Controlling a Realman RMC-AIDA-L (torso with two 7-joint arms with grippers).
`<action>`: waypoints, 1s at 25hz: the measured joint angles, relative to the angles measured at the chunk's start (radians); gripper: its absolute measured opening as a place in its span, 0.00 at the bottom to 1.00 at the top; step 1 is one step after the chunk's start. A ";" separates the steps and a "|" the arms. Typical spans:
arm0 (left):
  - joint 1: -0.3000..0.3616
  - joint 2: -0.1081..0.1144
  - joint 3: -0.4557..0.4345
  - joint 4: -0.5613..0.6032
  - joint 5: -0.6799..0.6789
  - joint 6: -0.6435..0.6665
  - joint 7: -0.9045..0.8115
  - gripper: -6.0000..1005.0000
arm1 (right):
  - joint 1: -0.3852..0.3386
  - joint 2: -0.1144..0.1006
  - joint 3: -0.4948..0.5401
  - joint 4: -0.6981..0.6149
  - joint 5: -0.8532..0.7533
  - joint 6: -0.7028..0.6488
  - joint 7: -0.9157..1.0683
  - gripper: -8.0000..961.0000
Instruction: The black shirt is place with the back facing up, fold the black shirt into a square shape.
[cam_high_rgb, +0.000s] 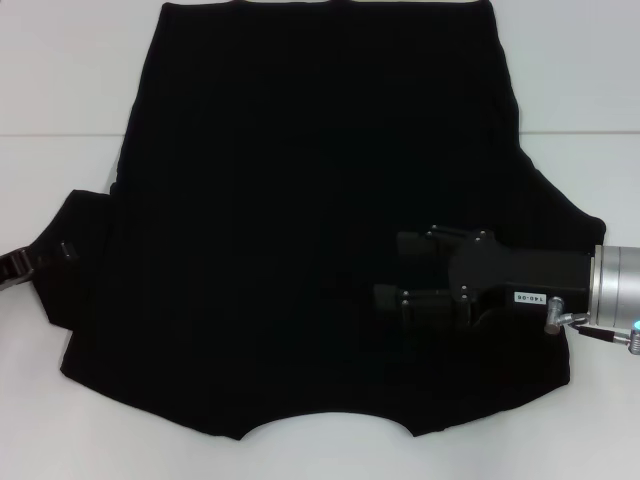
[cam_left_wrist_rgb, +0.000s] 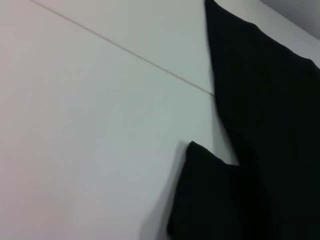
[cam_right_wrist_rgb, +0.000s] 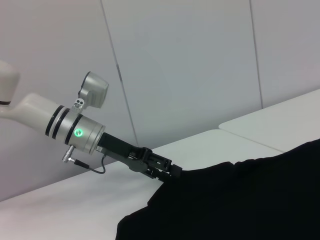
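Black shirt (cam_high_rgb: 310, 210) lies spread flat, filling frame centre. Left gripper (cam_high_rgb: 22, 262) at left edge pinches the sleeve (cam_high_rgb: 75, 250); right gripper (cam_high_rgb: 420, 275) hovers lower right, fingers parted, empty — risk: one-sided pull drags and wrinkles the cloth.

I cannot resolve the right gripper (cam_high_rgb: 388, 270) fingertips against the black shirt (cam_high_rgb: 300, 200). The left gripper (cam_high_rgb: 22, 262) is mostly cut off at the head view's edge. The shirt's far hem runs off that view's top edge.
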 joint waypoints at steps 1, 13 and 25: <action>0.000 0.000 0.000 0.000 0.000 0.000 0.000 0.78 | 0.000 0.000 0.000 0.000 0.000 0.000 0.000 0.95; -0.008 0.001 0.019 0.002 0.002 0.017 0.003 0.76 | 0.000 0.000 0.000 0.000 0.001 -0.006 0.000 0.95; -0.008 -0.001 0.048 0.007 0.002 0.010 0.054 0.50 | -0.009 0.000 0.000 0.000 0.014 -0.012 -0.004 0.95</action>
